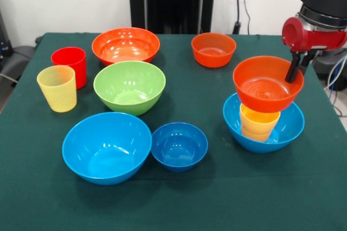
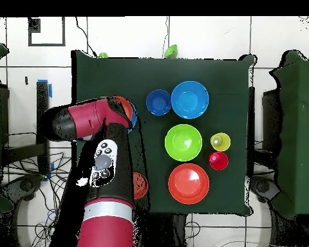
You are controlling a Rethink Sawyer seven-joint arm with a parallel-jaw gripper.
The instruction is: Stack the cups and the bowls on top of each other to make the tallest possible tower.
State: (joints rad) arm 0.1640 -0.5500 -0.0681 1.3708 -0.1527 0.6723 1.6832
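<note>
At the right of the frame, the gripper pinches the rim of a small orange bowl above the tower, whose light-blue base bowl holds nested yellow-orange cups. Placement looks underway; next, keep hold and carry the bowl left.

No text, label, brand or number can be read on anything here.

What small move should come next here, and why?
Probably stay closed and carry the bowl left: the small orange bowl is still held above the yellow-orange cups inside the light-blue bowl, while the gripper is at its rim.
</note>
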